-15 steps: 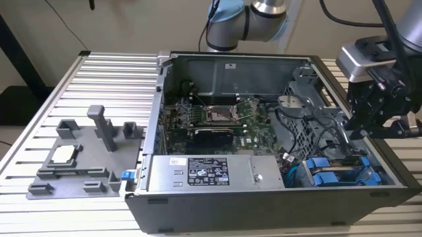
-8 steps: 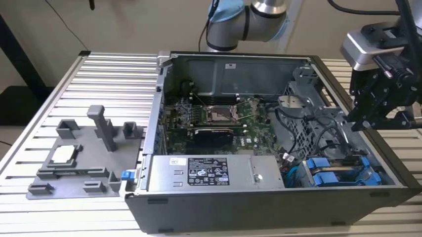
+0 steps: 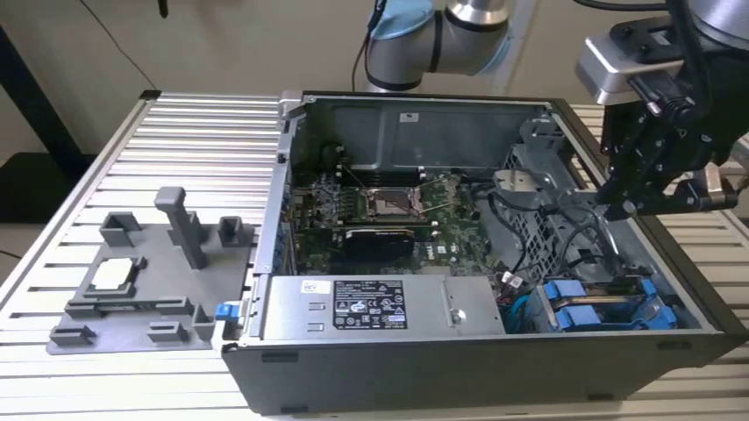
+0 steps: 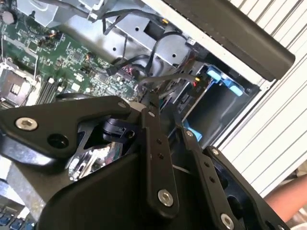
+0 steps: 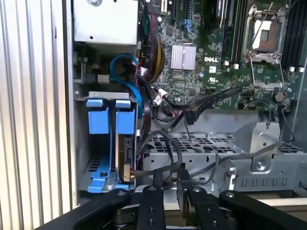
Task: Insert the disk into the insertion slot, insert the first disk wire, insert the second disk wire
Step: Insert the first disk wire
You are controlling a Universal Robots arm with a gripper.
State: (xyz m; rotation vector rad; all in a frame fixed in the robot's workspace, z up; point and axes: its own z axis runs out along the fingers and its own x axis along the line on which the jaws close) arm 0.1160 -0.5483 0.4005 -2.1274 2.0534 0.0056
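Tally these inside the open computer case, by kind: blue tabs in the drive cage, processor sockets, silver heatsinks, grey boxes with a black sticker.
Blue tabs in the drive cage: 2
Processor socket: 1
Silver heatsink: 1
Grey box with a black sticker: 1
Total: 5

The case (image 3: 468, 373) sits on the table (image 3: 188, 132), with the fixture plate (image 3: 129, 294) at the exterior view's left. Inside, the power supply (image 3: 374, 307) is in front, the motherboard (image 3: 392, 206) behind it, the insertion slot (image 3: 597, 309) to its right, and the gripper (image 3: 617, 209) above the cables (image 3: 559, 219).
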